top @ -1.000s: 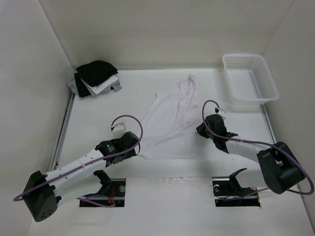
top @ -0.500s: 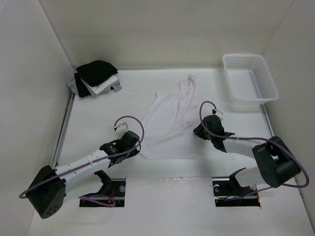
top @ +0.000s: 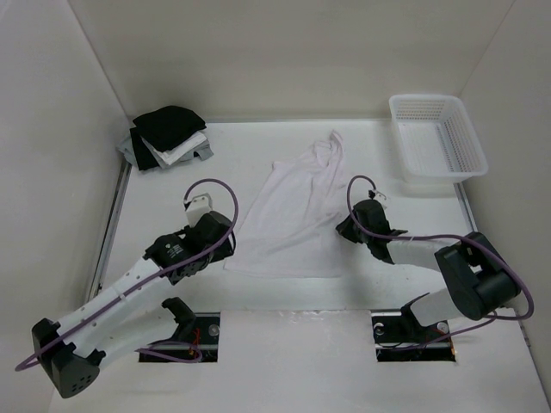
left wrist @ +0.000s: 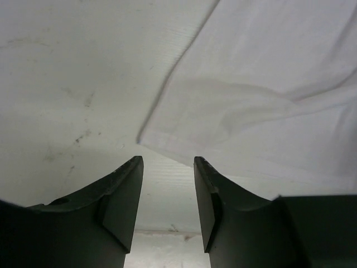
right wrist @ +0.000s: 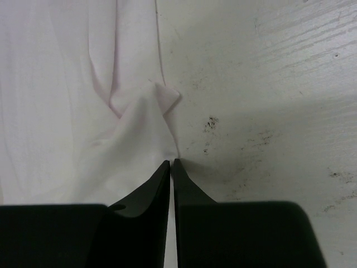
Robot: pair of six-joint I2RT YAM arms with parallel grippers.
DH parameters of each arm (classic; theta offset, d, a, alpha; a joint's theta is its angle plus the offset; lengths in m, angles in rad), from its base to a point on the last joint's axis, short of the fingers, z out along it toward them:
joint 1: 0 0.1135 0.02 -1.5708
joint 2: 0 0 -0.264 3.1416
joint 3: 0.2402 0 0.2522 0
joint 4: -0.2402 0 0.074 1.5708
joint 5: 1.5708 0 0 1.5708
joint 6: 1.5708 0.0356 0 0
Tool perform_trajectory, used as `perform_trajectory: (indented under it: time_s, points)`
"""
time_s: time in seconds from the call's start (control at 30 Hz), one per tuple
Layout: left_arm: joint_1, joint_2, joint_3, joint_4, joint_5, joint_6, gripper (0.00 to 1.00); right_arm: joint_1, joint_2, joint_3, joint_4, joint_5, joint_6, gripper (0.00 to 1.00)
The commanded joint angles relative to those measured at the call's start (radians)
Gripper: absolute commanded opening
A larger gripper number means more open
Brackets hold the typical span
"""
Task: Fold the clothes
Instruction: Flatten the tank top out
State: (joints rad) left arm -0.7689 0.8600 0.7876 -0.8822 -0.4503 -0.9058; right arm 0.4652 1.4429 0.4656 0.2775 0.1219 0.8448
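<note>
White top (top: 293, 215) flat mid-worktop (top: 172, 181), one side pinched, the other not

The risk is a lopsided lift; the right end effector (right wrist: 171, 163) is closed on only a small tuck of the side edge, which may slip; the left end effector (left wrist: 167, 162) is open, with the hem corner (left wrist: 142, 137) just beyond its tips, so closing there would likely miss. The long axis runs near to far, leaning right; hem toward the arms, straps toward the far wall.
</note>
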Motion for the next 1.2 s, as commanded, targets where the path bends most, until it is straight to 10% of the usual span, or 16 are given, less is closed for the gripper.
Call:
perform_trajectory:
  time_s: [0.0, 0.5, 0.87, 1.17]
  points:
    - [-0.003, -0.018, -0.045, -0.089, -0.034, -0.03, 0.4, 0.003, 0.005, 0.028, 0.029, 0.032, 0.005, 0.12]
    - [0.076, 0.122, -0.33, 0.428, 0.035, -0.012, 0.38, 0.052, -0.243, -0.088, -0.06, 0.073, -0.001, 0.16]
    - [0.113, 0.241, -0.33, 0.477, 0.11, 0.002, 0.18, 0.102, -0.489, -0.11, -0.23, 0.131, 0.004, 0.21]
    - [0.116, 0.05, -0.353, 0.408, 0.136, -0.053, 0.01, 0.137, -0.585, -0.159, -0.307, 0.137, 0.029, 0.37]
